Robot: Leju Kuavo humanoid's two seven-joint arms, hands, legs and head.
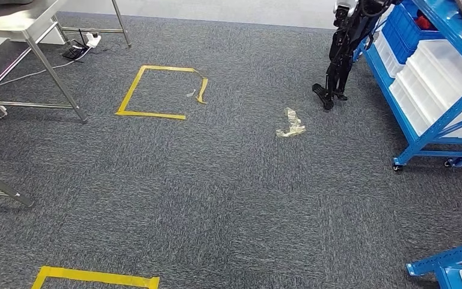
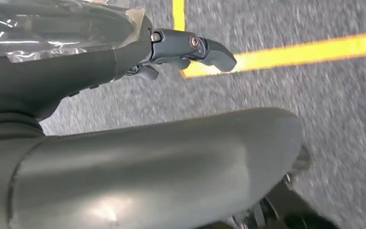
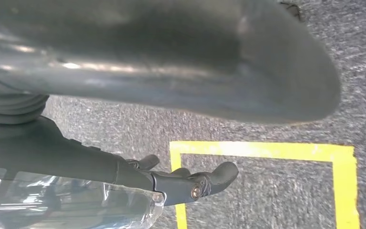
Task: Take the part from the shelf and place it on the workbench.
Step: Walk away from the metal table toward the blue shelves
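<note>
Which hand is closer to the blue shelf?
Right, probably. The blue shelf stands off to the robot's right; right hand and left hand both hang over yellow tape.

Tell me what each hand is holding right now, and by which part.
Nothing. The left hand and the right hand hang over the carpet with nothing in them.

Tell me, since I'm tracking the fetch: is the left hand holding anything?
Empty: the left hand hangs over the carpet with nothing between its fingers.

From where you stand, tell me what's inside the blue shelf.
The blue shelf holds white bins and blue bins; something red sits in one blue bin. The white bins' contents are hidden by their walls.
</note>
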